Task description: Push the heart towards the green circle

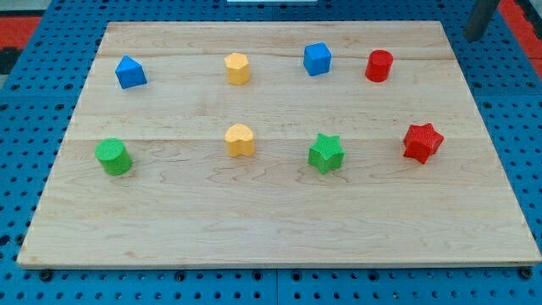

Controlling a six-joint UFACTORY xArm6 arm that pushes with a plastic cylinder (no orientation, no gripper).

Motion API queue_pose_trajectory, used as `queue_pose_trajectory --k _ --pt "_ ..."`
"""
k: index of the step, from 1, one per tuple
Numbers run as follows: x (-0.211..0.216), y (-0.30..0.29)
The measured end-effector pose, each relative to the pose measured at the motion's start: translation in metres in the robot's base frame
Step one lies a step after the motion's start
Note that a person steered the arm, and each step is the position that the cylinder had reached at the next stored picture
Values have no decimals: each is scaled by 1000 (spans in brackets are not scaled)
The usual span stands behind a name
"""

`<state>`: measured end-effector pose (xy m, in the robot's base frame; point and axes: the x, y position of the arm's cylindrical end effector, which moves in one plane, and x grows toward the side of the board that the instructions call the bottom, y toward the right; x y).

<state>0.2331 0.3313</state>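
At board centre: yellow heart-shaped block [240, 140], well apart from green round block [113, 158] at view's left. Rod [480, 19] visible at top right corner, off the wooden board [279, 229]; tip discernible. Gripper fitted. Recommended: approach heart from view's right, push leftward, slightly downward. Containers: none present.

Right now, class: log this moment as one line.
my tip: view's top right, off board | yellow heart: untouched | green circle: at its left

Lab bench: blue pegboard [34, 127] under wooden board [279, 220].
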Motion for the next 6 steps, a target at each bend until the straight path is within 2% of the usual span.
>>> queue_pose_trajectory --k 1,2,4,5,6 --pt "17 0" --pt "106 -37" --pt "218 -319" --pt "173 -407" --pt "165 -323"
